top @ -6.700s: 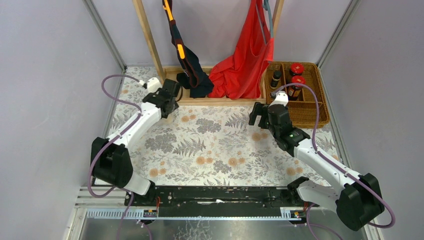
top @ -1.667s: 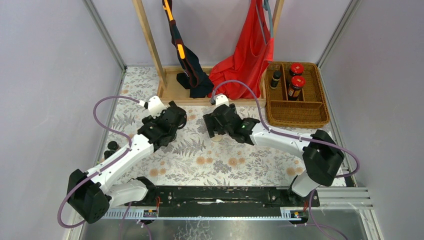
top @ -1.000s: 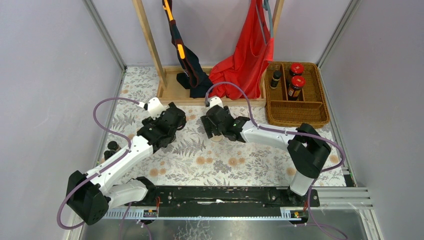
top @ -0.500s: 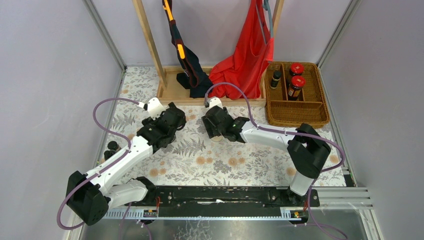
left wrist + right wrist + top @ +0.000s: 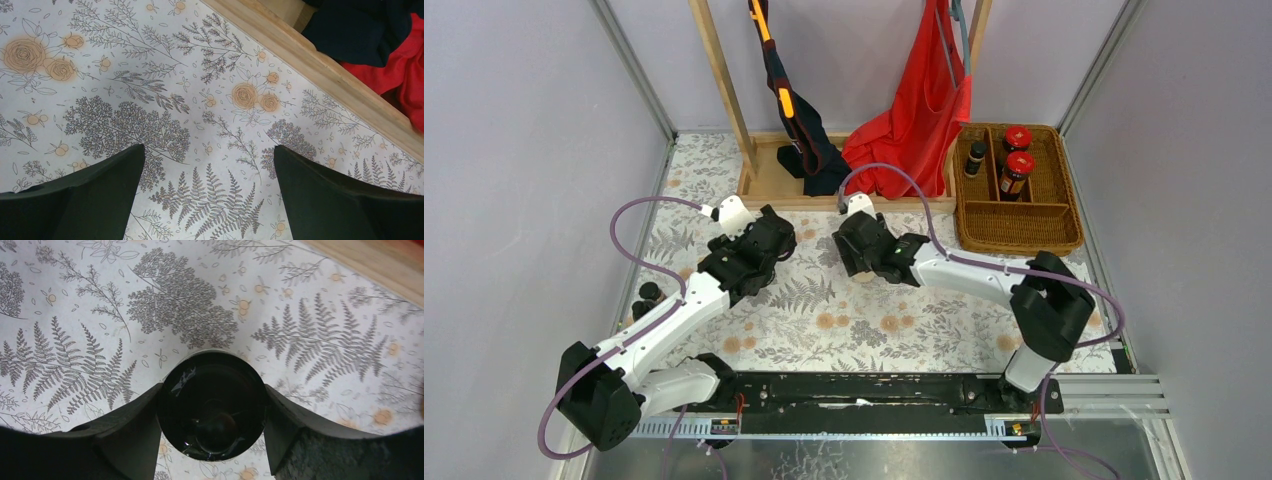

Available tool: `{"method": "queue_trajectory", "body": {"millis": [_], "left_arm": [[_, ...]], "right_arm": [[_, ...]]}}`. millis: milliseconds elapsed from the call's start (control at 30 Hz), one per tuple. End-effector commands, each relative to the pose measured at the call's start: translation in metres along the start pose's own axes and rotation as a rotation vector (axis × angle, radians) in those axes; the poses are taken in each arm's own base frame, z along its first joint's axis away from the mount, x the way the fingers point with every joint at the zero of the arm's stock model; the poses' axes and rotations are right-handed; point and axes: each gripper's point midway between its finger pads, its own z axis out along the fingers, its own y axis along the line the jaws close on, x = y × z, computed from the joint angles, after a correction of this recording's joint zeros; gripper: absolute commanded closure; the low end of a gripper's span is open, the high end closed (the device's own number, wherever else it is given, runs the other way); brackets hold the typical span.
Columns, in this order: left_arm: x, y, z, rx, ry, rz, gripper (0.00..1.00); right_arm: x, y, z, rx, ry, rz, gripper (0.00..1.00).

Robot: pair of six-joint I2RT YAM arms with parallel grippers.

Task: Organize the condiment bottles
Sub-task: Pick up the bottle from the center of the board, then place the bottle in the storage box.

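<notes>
Floral worktop [image 5: 844, 330]. Right gripper [image 5: 212, 390] clamped on black-capped bottle [image 5: 210, 417] at glossy cap; probably light, rigid, slippery, so squeeze cap sides squarely. Left gripper [image 5: 207, 170] wide, empty.

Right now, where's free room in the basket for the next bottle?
Bare: the basket's wide near compartment, and the strip between the red-lid jars and its right wall. Crowded: mid-basket, one jar behind the other, dark bottle left of them.
</notes>
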Motion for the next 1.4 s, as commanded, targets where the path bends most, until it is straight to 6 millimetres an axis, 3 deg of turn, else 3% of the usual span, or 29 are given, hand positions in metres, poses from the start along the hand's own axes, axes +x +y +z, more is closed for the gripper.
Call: {"method": "queue_trajectory", "body": {"millis": [0, 167, 467, 867, 1133, 1367], "left_arm": [[-0.007, -0.005, -0.001, 0.026, -0.026, -0.053, 0.00], [-0.008, -0.007, -0.002, 0.033, -0.025, -0.054, 0.00], [-0.005, -0.012, -0.002, 0.054, -0.008, -0.054, 0.00], [-0.004, -0.017, -0.004, 0.088, 0.003, -0.060, 0.00], [0.000, -0.020, -0.003, 0.099, 0.015, -0.058, 0.00], [0.002, -0.020, -0.002, 0.099, 0.022, -0.054, 0.00]], "right_arm": [[-0.045, -0.017, -0.042, 0.038, -0.138, 0.037, 1.00], [-0.052, -0.056, -0.065, 0.103, -0.179, 0.092, 1.00], [-0.049, -0.152, -0.102, 0.261, -0.220, 0.237, 1.00], [-0.043, -0.239, -0.120, 0.402, -0.227, 0.408, 1.00], [-0.042, -0.286, -0.118, 0.460, -0.224, 0.513, 1.00], [-0.046, -0.303, -0.094, 0.483, -0.202, 0.549, 1.00]]}}
